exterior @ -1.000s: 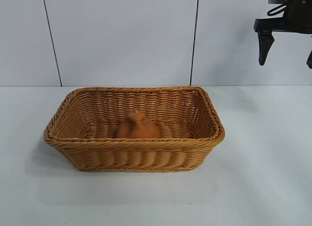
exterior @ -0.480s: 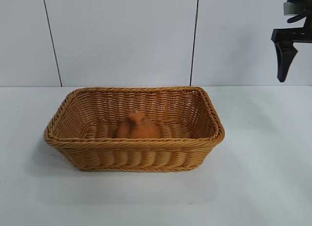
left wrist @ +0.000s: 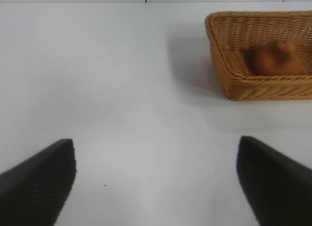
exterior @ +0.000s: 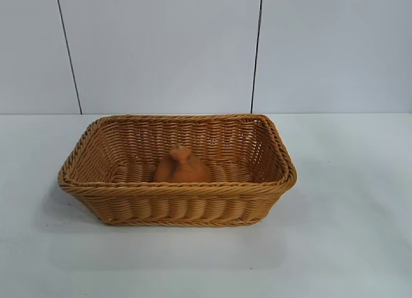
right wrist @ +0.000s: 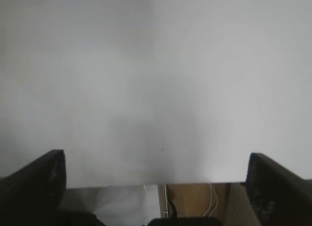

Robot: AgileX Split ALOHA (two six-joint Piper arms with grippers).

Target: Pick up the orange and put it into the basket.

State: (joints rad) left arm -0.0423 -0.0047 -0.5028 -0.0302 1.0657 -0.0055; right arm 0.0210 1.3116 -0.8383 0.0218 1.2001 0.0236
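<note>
Orange [exterior: 182,167] sits in the basket [exterior: 177,194], near its front wall, mid-surface [exterior: 347,246]. Right pincer [right wrist: 156,187], a second ago up at the far right corner of the exterior view, is gone from it now; fingers spread wide, holding nothing, over the surface edge. Left pincer [left wrist: 156,182] parked apart, wide open, empty. Placement looks done; arm retreating.

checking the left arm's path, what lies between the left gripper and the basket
Only bare white table. In the left wrist view nothing lies between the open left gripper and the basket, with the orange inside it.
</note>
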